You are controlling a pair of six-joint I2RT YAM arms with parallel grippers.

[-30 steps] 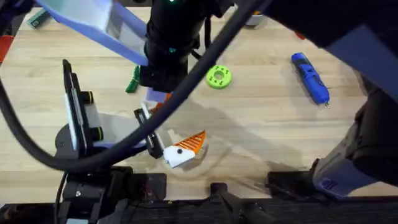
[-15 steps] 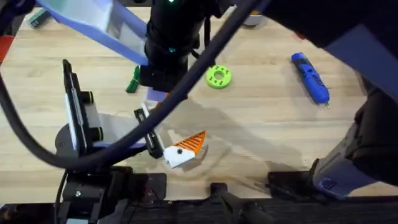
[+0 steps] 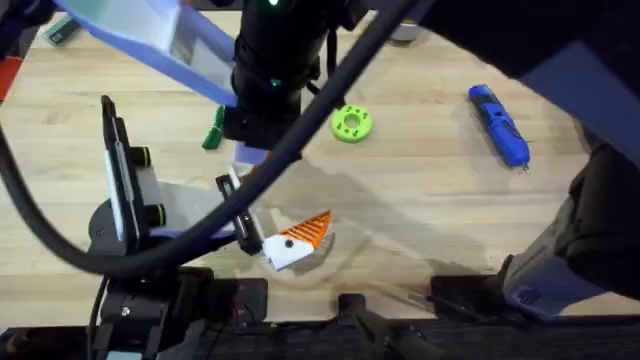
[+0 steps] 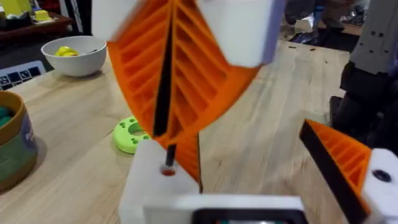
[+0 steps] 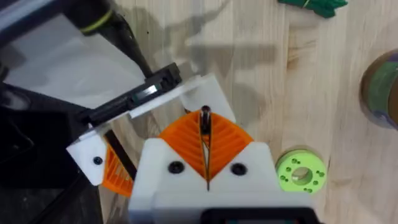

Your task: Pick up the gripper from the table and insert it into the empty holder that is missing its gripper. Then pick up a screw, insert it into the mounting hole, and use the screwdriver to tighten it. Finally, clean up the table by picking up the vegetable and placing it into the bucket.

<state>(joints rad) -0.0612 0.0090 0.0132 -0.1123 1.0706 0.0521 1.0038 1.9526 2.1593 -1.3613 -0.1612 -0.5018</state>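
Observation:
My right gripper (image 5: 204,119) points straight down, shut on a dark screw (image 5: 204,117). The left wrist view shows the screw (image 4: 168,155) reaching the mounting hole in the white holder (image 4: 152,180). That holder (image 5: 200,93) is one jaw of my left gripper (image 3: 265,212), which stands wide open. An orange edge of the gripper (image 4: 188,155) shows against the holder. The twin jaw (image 4: 348,165) carries its own orange wedge. The blue screwdriver (image 3: 498,122) lies at the far right. Left of the right arm lies the green vegetable (image 3: 212,130), with the bucket (image 5: 380,87) close by.
A flat green disc (image 3: 351,123) lies just beyond the grippers. A white bowl (image 4: 73,55) with yellow pieces stands farther back. The right arm and its cable cross the middle of the overhead view. Bare wood stretches between the disc and the screwdriver.

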